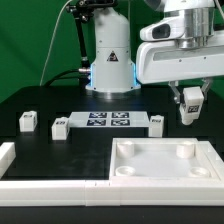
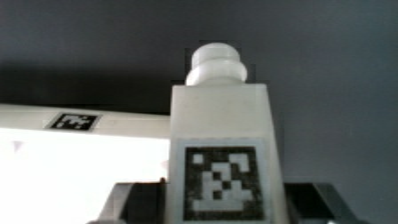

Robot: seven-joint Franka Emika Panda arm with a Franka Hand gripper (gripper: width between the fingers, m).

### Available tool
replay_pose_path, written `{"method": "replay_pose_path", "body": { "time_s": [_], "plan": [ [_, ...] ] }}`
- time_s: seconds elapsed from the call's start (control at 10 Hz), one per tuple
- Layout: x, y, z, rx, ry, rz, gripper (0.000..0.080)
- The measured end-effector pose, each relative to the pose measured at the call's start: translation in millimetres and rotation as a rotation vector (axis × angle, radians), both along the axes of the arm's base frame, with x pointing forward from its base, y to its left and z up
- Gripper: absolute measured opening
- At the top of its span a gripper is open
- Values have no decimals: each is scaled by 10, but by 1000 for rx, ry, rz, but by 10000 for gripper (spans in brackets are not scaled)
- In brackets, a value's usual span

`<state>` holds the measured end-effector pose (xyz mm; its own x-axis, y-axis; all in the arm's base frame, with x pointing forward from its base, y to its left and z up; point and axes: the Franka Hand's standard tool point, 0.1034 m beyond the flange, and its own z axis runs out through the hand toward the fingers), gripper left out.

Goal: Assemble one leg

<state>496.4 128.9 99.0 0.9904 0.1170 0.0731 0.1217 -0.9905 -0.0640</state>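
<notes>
Black tabletop [image 1: 60,150] stretches under me, with a green backdrop [image 1: 30,40] behind it at the exterior view's left. I have the leg [image 1: 190,104] clamped in my gripper [image 1: 189,112], held upright and clear of the table at the exterior view's right. In the wrist view the leg [image 2: 221,130] fills the middle. My dark fingers [image 2: 134,205] press on both of its sides, its square tag [image 2: 221,180] faces the camera, and its rounded peg [image 2: 217,62] is on the end away from my grip.

Beside the leg in the wrist view lies a pale surface carrying a small tag; I cannot tell which part that is.

Nearer the exterior camera than the leg, the white panel [image 1: 155,160] lies flat with its round sockets facing up. The leg does not touch it. The nearest loose leg [image 1: 156,123] sits on the table just beside the marker board [image 1: 108,121]. A second loose leg [image 1: 59,126] sits at the board's other end, and a third loose leg [image 1: 28,121] lies farther toward the exterior view's left. A white rail [image 1: 50,183] runs along the near left of the table. My base [image 1: 110,60] stands behind the marker board.
</notes>
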Motion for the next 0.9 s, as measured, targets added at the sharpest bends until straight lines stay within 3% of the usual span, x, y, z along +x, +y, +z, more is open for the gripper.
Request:
{"method": "replay_pose_path", "body": {
  "time_s": [0.2, 0.5, 0.9],
  "plan": [
    [383, -97, 123, -6, -1, 41, 291],
    [790, -220, 139, -7, -39, 137, 291],
    [821, -239, 111, -8, -40, 148, 291]
  ]
}}
